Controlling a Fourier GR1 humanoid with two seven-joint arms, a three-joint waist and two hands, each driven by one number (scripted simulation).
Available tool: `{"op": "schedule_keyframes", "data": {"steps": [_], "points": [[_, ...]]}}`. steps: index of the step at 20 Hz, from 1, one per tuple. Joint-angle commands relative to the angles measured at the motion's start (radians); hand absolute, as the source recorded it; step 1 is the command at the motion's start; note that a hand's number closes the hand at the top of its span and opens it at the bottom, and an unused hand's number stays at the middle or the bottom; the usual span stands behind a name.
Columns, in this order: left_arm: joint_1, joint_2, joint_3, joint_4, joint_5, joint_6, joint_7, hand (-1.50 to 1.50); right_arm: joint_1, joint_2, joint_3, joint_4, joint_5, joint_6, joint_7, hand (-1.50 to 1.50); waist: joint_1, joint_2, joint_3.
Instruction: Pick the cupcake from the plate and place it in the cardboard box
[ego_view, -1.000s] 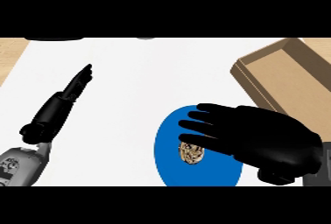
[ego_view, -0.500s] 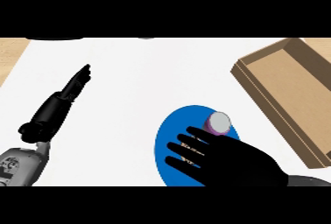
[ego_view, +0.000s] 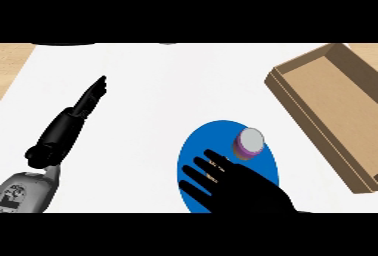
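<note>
The cupcake (ego_view: 249, 143) is in plain sight now, sitting on the blue plate (ego_view: 193, 150) toward its upper right edge, pale top up, purple wrapper showing round the rim. A second ago I couldn't see it like this: my right hand (ego_view: 240, 187) was spread right across the plate and covering that spot. Half a second ago the hand had pulled back toward me, and now it sits a touch lower again, over the near half of the plate. So that pass came away with nothing; the cupcake is not in my hand, and the pick is not yet done.

Right hand now: fingers (ego_view: 198, 172) straight and fanned, pointing up and left, holding nothing. The cupcake lies just beyond it and to the right, near the fingertip closest to it but apart from it, as far as I can judge from above. The fingers aim left of it, so I reckon I need to swing right and forward before closing.

The cardboard box (ego_view: 325, 107) waits to the right, open, well apart from the plate, nothing visible inside.

My left hand (ego_view: 87, 102) rests at the left on the white counter (ego_view: 162, 85), fingers straight.
</note>
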Motion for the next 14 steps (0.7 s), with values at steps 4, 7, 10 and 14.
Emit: {"op": "schedule_keyframes", "data": {"steps": [4, 7, 10, 14], "points": [[0.002, -0.05, 0.033, 0.0, -0.042, -0.016, 0.009, 0.0, 0.06, -0.054, 0.001, 0.084, 0.154, -0.129, -0.17, -1.5, -0.001, 0.001, 0.0], [0.02, -0.043, 0.051, -0.033, -0.038, -0.053, 0.023, 0.0, 0.045, 0.023, 0.036, 0.18, 0.223, -0.136, -0.143, -1.5, 0.002, 0.001, 0.0], [-0.023, -0.035, 0.092, 0.043, -0.045, -0.093, -0.02, 0.0, 0.018, 0.054, 0.009, 0.2, 0.247, -0.096, -0.148, -1.5, -0.002, 0.002, 0.0], [0.004, -0.11, 0.039, -0.078, -0.11, -0.041, 0.095, 0.0, 0.024, 0.106, 0.004, 0.229, 0.306, -0.093, -0.159, -1.5, 0.0, 0.0, 0.0]]}}
